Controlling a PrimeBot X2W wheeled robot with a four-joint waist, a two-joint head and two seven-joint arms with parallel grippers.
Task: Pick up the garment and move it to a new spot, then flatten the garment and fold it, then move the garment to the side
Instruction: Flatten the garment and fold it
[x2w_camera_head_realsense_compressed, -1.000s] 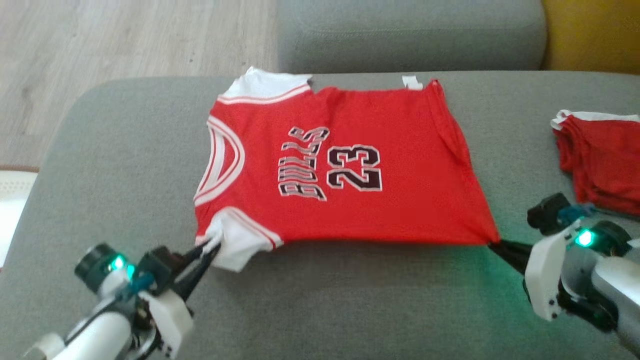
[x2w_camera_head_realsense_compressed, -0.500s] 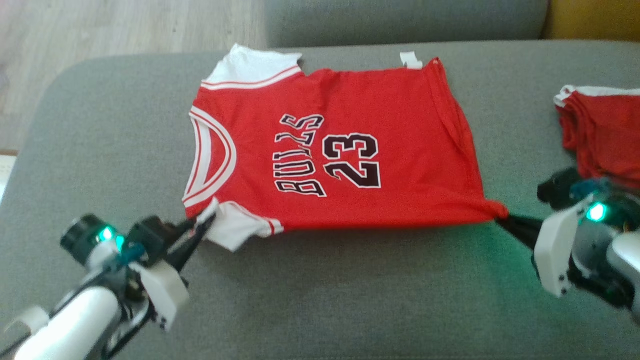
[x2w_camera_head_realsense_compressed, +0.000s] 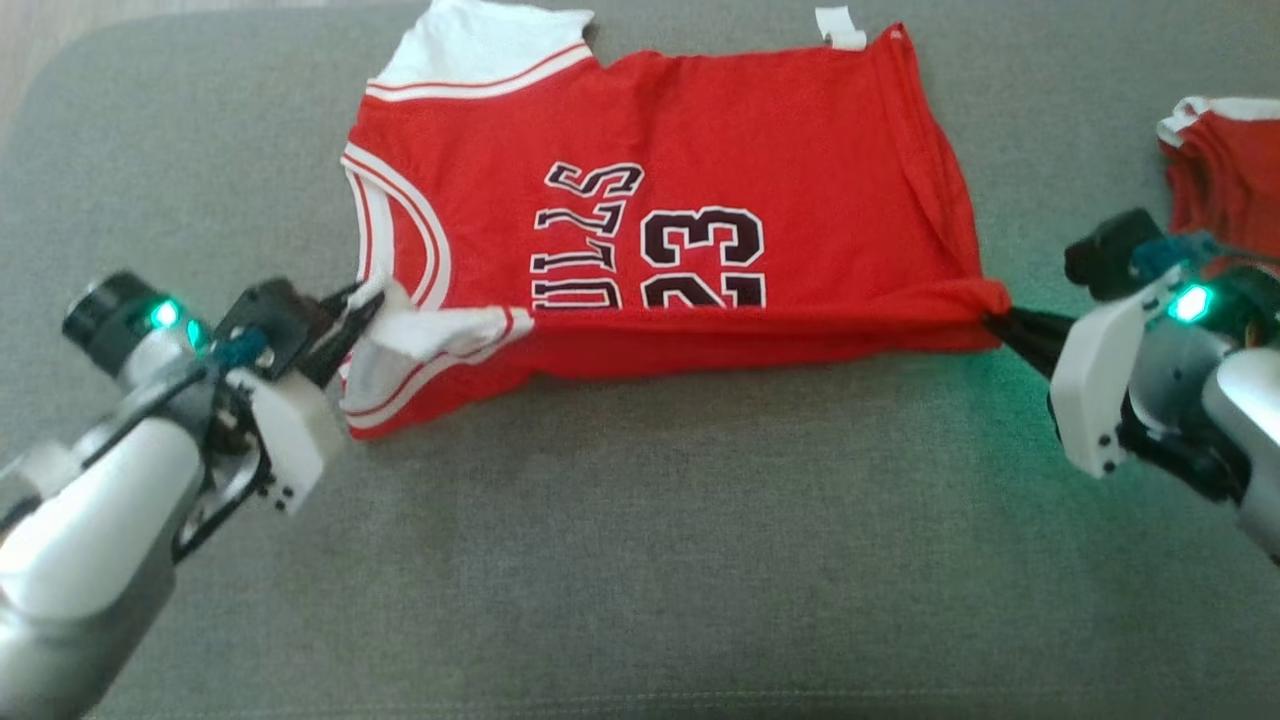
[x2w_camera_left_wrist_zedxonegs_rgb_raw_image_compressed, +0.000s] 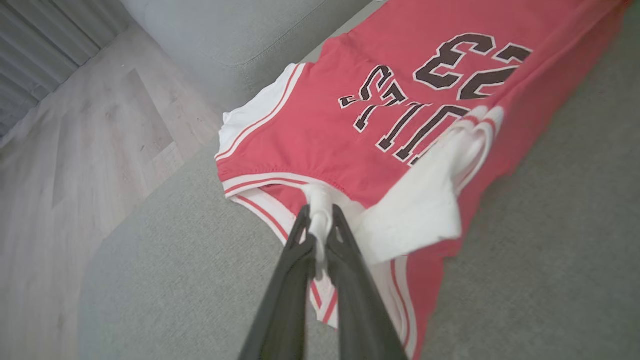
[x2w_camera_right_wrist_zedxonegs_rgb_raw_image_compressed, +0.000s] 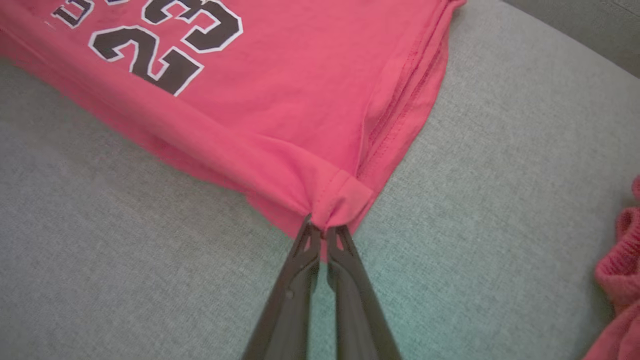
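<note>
Red jersey (x2w_camera_head_realsense_compressed: 800, 150), "ULLS" over "23"

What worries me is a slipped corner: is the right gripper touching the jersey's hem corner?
Touching. The right wrist view shows the right gripper pinching the red jersey's hem corner in its shut jaws.

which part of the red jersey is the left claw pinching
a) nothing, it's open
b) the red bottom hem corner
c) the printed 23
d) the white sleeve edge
d: in the left wrist view the left claw is shut on a white strip at the sleeve end of the jersey. The red hem corner is in the right claw.
</note>
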